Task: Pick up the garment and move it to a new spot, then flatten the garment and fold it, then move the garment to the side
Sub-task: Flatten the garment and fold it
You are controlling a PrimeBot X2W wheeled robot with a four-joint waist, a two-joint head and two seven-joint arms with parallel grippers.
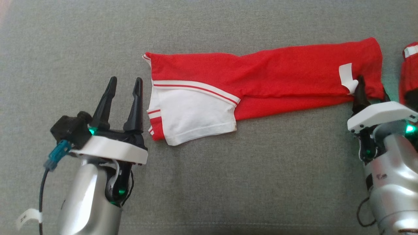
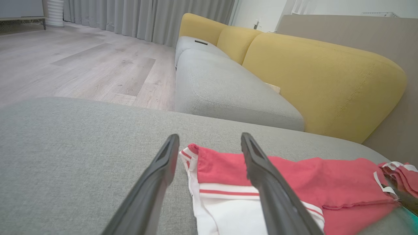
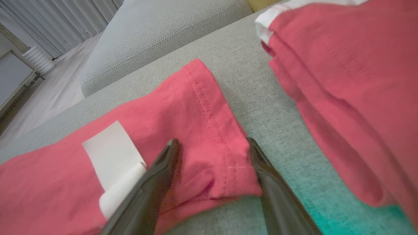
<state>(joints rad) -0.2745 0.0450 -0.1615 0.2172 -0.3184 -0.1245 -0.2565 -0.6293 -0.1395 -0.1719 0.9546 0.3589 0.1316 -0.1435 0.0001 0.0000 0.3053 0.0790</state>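
The garment [image 1: 277, 75] is a red and white shirt folded into a long strip lying flat on the grey cushion [image 1: 228, 182]. Its white panel sits at the strip's left end, and a white label [image 1: 346, 76] at its right end. My left gripper [image 1: 124, 85] is open just left of the white end, with nothing between its fingers. In the left wrist view the left gripper [image 2: 209, 143] points at the garment's [image 2: 294, 182] far left corner. My right gripper [image 1: 372, 88] is open at the right end. In the right wrist view its fingers [image 3: 169, 156] straddle the garment's hem corner [image 3: 215, 143] beside the label [image 3: 111, 153].
A second red garment [image 1: 409, 71] lies bunched at the right edge, close to my right gripper, and appears large in the right wrist view [image 3: 343, 81]. Yellow backrests [image 2: 320, 75] and a further grey seat [image 2: 222, 88] lie beyond. Wooden floor [image 2: 81, 62] is off the cushion's far edge.
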